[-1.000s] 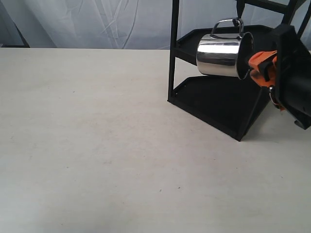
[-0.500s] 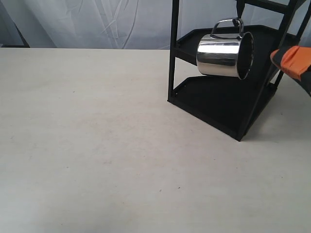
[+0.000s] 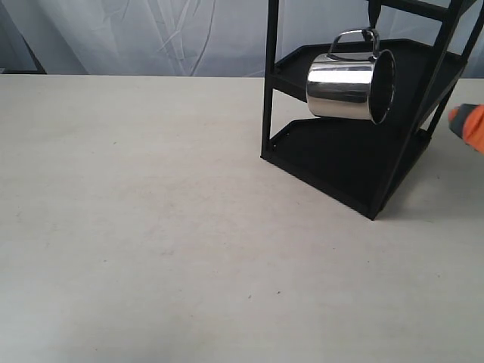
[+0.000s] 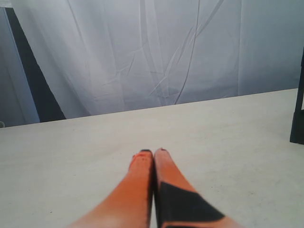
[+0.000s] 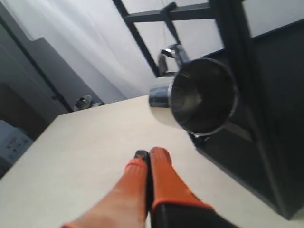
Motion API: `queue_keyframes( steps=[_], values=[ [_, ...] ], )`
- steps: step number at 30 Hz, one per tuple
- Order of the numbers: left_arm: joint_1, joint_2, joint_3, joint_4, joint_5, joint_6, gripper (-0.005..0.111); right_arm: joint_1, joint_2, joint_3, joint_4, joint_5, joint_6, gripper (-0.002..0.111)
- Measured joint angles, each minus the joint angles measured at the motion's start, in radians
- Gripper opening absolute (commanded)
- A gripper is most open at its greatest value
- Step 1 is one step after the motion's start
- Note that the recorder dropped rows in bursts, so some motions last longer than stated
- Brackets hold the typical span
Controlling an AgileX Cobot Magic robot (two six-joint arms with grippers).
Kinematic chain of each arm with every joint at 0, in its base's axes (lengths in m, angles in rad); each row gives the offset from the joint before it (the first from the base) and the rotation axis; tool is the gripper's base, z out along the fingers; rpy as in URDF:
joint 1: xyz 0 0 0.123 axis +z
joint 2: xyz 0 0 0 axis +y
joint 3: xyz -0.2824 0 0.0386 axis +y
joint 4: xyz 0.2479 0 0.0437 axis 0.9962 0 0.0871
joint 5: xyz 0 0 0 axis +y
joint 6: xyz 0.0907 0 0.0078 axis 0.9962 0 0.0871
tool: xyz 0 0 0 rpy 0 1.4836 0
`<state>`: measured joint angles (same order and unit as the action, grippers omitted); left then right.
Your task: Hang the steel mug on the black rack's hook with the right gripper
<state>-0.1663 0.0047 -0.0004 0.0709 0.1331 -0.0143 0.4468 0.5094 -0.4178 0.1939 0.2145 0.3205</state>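
— Pulling away, your right gripper (image 3: 470,127) is now showing only as an orange tip at the right edge, where a second ago it was touching the mug's rim. What is your left doing?

— Your left gripper (image 4: 153,153) is idling over the bare table (image 3: 151,227), fingers pressed together on nothing.

— And the steel mug (image 3: 349,85)?

— It is hanging free by its handle from the hook (image 3: 373,15) on the black rack (image 3: 269,83), tilted mouth-right. Your right fingers (image 5: 160,159) are closed and empty, pointing at it.

— Risk?

— You are retreating close by; clipping a post could be jolting the handle off.
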Motion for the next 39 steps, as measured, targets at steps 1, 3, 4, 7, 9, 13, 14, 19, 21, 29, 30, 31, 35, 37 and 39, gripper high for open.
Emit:
queue_keyframes(
  steps=[1,3,4,7,9,13,14,19,21,29,30,31,35,37,39],
  values=[
    [0.0,0.0,0.0,0.0,0.0,0.0,0.002,-0.021,-0.023,0.023,-0.011,0.007,0.0,-0.001],
    [0.0,0.0,0.0,0.0,0.0,0.0,0.002,-0.085,-0.092,0.079,-0.028,0.014,-0.004,-0.001],
    [0.0,0.0,0.0,0.0,0.0,0.0,0.002,-0.121,-0.125,0.105,-0.034,0.014,-0.004,-0.001],
    [0.0,0.0,0.0,0.0,0.0,0.0,0.002,-0.226,-0.261,0.198,-0.038,0.019,-0.006,-0.001],
    [0.0,0.0,0.0,0.0,0.0,0.0,0.002,-0.296,-0.353,0.262,-0.038,0.024,-0.006,-0.001],
    [0.0,0.0,0.0,0.0,0.0,0.0,0.002,-0.411,-0.486,0.359,-0.038,0.031,-0.008,-0.001],
    [0.0,0.0,0.0,0.0,0.0,0.0,0.002,-0.436,-0.495,0.376,-0.038,0.031,-0.008,-0.001],
    [0.0,0.0,0.0,0.0,0.0,0.0,0.002,-0.497,-0.502,0.412,-0.038,0.041,-0.008,-0.001],
    [0.0,0.0,0.0,0.0,0.0,0.0,0.002,-0.499,-0.502,0.414,-0.04,0.065,-0.008,-0.001],
    [0.0,0.0,0.0,0.0,0.0,0.0,0.002,-0.501,-0.502,0.416,-0.042,0.106,-0.008,-0.001],
    [0.0,0.0,0.0,0.0,0.0,0.0,0.002,-0.501,-0.502,0.416,-0.042,0.106,-0.008,-0.001],
    [0.0,0.0,0.0,0.0,0.0,0.0,0.002,-0.501,-0.502,0.416,-0.042,0.106,-0.008,-0.001],
    [0.0,0.0,0.0,0.0,0.0,0.0,0.002,-0.501,-0.502,0.416,-0.042,0.106,-0.008,-0.001],
    [0.0,0.0,0.0,0.0,0.0,0.0,0.002,-0.501,-0.502,0.416,-0.042,0.106,-0.008,-0.001],
    [0.0,0.0,0.0,0.0,0.0,0.0,0.002,-0.501,-0.502,0.416,-0.042,0.106,-0.008,-0.001]
  ],
)
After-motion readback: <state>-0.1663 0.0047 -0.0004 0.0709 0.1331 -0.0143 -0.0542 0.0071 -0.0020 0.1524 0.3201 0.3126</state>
